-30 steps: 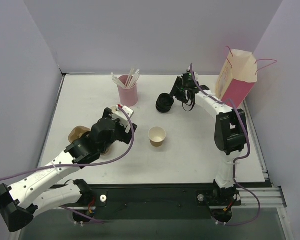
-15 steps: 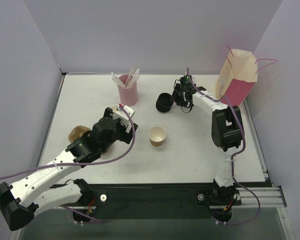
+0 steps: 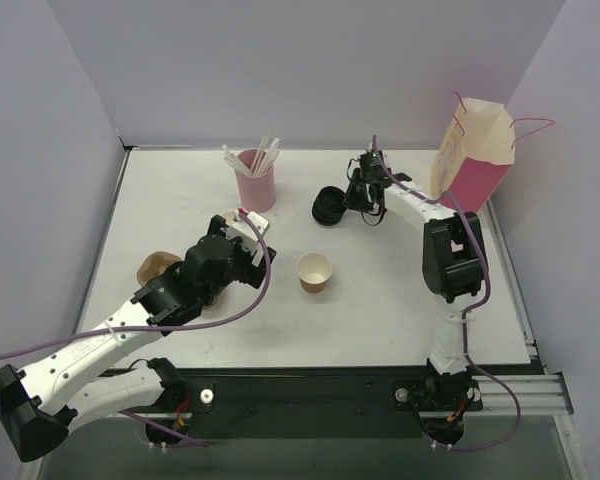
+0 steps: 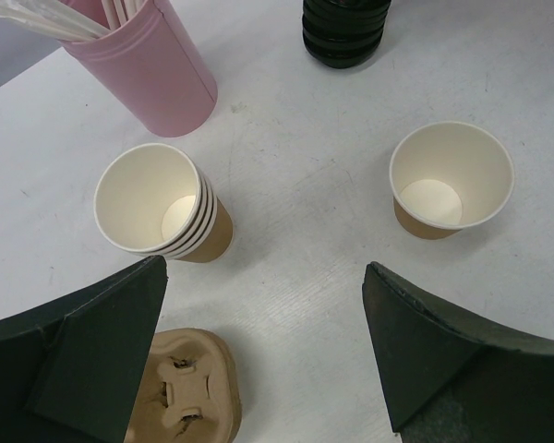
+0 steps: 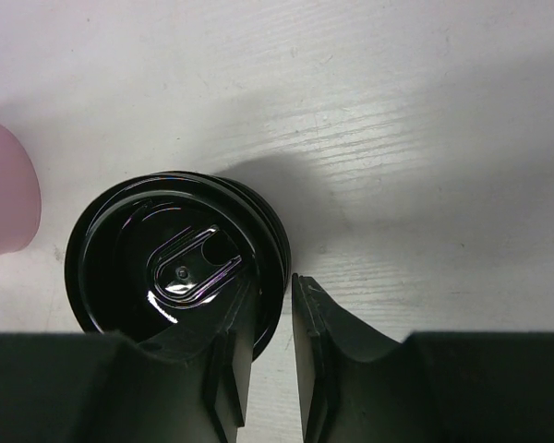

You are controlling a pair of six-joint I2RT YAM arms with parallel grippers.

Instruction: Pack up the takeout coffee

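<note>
The kraft cup (image 3: 314,272) stands lidless near the table's middle. The black lid stack (image 5: 175,263) is at its 12 o'clock and the paper bag (image 3: 472,150) is away at 2 o'clock. My right gripper (image 5: 272,314) straddles the stack's rim at its 3 o'clock, fingers nearly together, one inside the top lid and one outside. I cannot tell whether the pads are biting yet. My left gripper (image 4: 265,272) hangs wide open and empty at the cup's 10 o'clock. I judge the lids light, glossy and springy, and likely to cling together nested, so a rim pinch suits. The cup is empty, thin-walled paper: squeeze gently, low on its wall.
</note>
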